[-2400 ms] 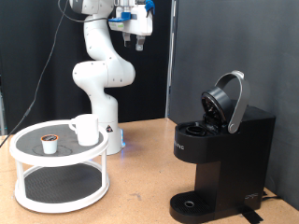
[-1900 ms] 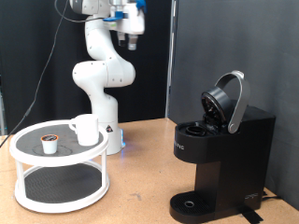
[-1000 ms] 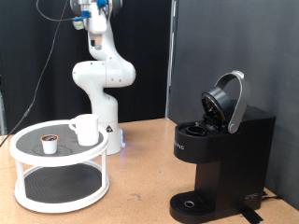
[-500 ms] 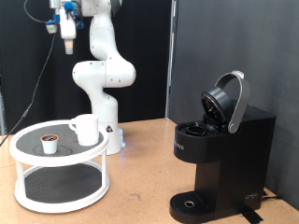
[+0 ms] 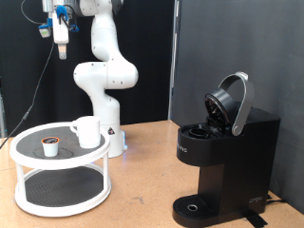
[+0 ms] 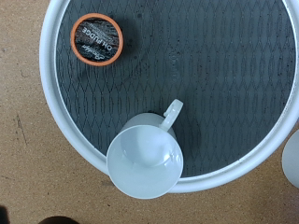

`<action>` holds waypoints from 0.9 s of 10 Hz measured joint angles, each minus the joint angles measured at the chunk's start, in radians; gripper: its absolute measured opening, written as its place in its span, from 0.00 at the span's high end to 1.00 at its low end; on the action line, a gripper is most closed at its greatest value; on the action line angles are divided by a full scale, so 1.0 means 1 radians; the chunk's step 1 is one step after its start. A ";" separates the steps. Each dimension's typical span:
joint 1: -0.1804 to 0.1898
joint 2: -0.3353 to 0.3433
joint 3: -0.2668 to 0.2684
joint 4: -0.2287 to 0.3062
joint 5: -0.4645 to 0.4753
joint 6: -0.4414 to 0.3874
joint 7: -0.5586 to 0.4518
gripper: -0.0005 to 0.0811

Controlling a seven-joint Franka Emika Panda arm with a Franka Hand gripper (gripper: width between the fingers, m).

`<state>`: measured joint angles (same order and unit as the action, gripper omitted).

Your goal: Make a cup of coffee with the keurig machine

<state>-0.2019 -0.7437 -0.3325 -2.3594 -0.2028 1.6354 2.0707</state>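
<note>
Pale metal fingers of the gripper hung high over the white round two-tier stand; whether apart or together, I couldn't tell. To descend well, I judged, it should centre first. One white ceramic cup, one orange-rimmed pod, one open-lidded black keurig machine.

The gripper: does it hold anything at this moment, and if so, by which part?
Nothing is held. The gripper hangs high above the white stand, where the cup and the pod sit untouched; nothing shows between its fingers.
</note>
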 joint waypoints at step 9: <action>-0.019 0.169 -0.052 -0.169 -0.070 0.381 0.018 0.09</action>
<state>-0.2206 -0.5744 -0.3846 -2.5285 -0.2733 2.0167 2.0885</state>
